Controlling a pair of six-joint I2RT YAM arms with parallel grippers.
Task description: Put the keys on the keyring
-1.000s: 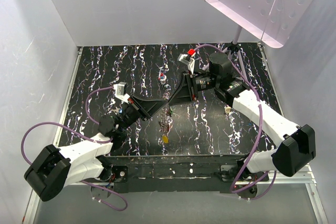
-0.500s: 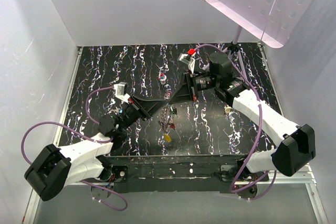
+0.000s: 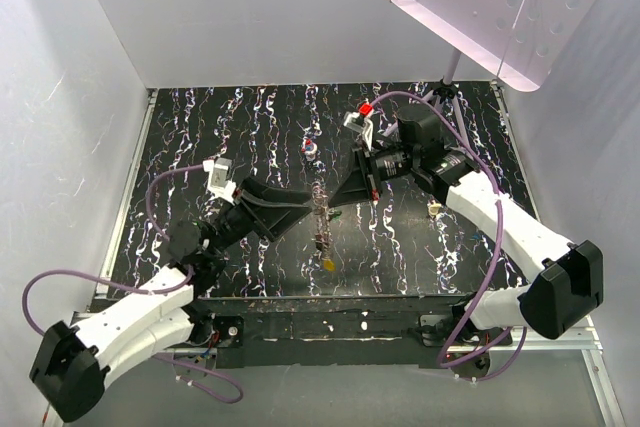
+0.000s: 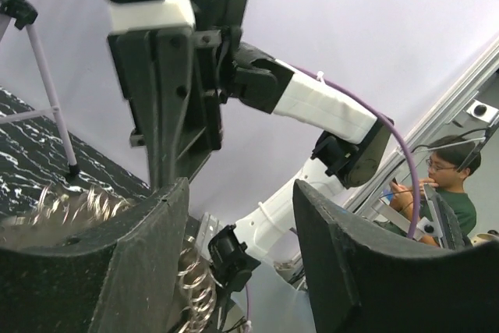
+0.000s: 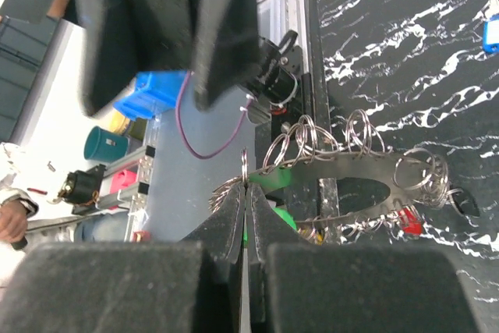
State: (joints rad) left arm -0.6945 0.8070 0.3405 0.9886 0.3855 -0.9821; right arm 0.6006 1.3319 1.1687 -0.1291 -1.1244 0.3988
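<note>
**Keyring held up by the right tool, left tool released**

The right tool (image 5: 244, 193) is clenched. Its two fingers are pressed together on the edge of the keyring (image 5: 337, 171), where a small wire loop stands out above the tips. The keyring hangs above the black marbled surface (image 3: 200, 127), near the middle, between the two tools. It is a flat grey plate with many small wire loops along its rim. A green key (image 5: 267, 182) sits just beside the right fingertips, and a red key (image 5: 406, 221) hangs under the plate. In the top view a yellow key (image 3: 328, 264) shows below the keyring. The left tool (image 4: 242, 193) is released, with its jaws apart and nothing gripped between them.
</note>
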